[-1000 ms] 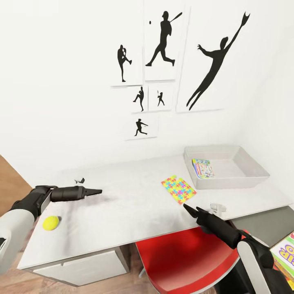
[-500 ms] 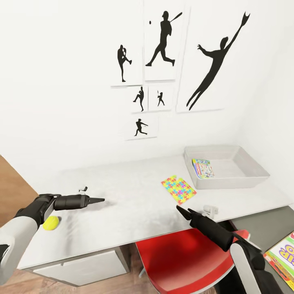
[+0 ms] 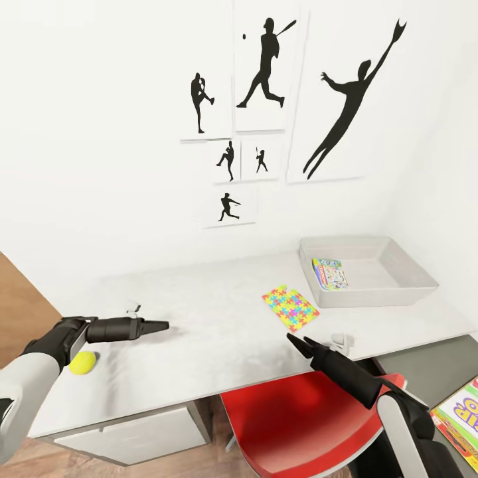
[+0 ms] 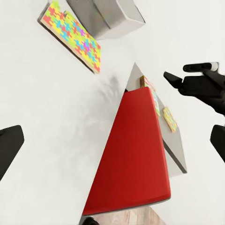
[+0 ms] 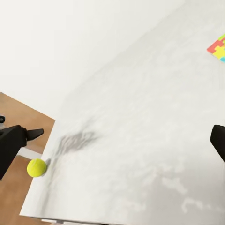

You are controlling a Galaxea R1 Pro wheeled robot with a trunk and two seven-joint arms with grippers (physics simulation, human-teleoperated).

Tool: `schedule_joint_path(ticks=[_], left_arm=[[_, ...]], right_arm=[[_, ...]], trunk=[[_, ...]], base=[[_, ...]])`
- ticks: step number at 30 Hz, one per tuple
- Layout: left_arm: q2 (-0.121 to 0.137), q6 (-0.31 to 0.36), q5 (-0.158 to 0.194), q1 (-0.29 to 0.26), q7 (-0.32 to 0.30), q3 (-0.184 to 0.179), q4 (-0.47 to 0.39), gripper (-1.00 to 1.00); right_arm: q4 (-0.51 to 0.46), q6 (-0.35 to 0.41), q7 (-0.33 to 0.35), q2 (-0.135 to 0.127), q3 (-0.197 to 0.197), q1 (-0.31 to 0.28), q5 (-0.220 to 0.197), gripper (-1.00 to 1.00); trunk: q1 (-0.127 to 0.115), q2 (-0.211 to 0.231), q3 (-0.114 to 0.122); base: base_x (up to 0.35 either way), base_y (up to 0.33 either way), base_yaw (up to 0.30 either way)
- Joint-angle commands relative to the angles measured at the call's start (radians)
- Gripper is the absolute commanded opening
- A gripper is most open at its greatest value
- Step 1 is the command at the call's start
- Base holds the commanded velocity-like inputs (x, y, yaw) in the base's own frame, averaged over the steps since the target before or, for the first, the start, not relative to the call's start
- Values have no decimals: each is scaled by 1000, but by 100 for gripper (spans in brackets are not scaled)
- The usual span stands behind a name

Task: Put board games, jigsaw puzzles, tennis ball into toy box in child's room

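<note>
Tennis ball: small, yellow-green, on table

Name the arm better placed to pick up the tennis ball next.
Left. The left end effector hovers over the table on the side where the tennis ball lies, beside that arm's wrist. The right end effector sits far across, near the jigsaw puzzle.
</note>
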Motion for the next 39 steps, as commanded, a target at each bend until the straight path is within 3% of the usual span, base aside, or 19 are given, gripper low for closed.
schedule_joint_path(ticks=[1,9,10,17,39], left_arm=[[0,5,-1,-1,-4,1,0,100],[1,-40,1,0,-4,1,0,100],[1,-125,2,0,-4,1,0,100],[2,-125,2,1,-4,3,0,100],[2,-125,4,3,-4,4,0,100]], right_arm=[[0,8,7,0,-2,-1,-6,100],[0,8,51,-1,-9,-1,-8,100],[0,8,225,-2,-12,-1,-8,100],[0,8,235,-1,-44,-2,-9,100],[0,7,236,-1,-48,-2,-8,100]], trunk=[[0,-2,-2],[0,-2,-2],[0,-2,-2],[0,-2,-2],[0,-2,-2]], base=[[0,0,0],[0,0,0],[0,0,0],[0,0,0],[-29,6,0]])
